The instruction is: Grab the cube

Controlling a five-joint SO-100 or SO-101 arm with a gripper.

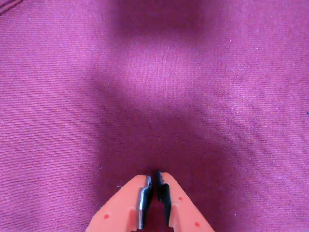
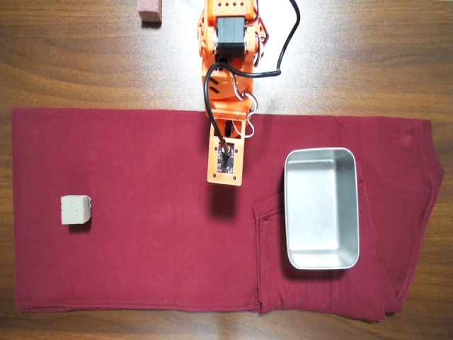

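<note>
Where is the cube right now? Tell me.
In the overhead view the cube sits on the red cloth near its left edge, well left of the gripper; the wrist view doesn't show it.

— What is the wrist view cutting off?
— The bottom edge is cropping the orange hand (image 1: 154, 180); only its two tips are showing, drawn nearly together, and the rest is running out of frame. The cloth (image 1: 58, 96) is spilling past every edge, slightly soft in focus.

— And from overhead?
— The arm (image 2: 228, 42) is leaving through the top edge, its base unseen. The wrist housing is covering the hand from above, so its fingers are staying hidden there. A reddish-brown block (image 2: 150, 11) is being clipped by the top edge. The wooden surface (image 2: 368, 57) is continuing beyond all four sides.
</note>
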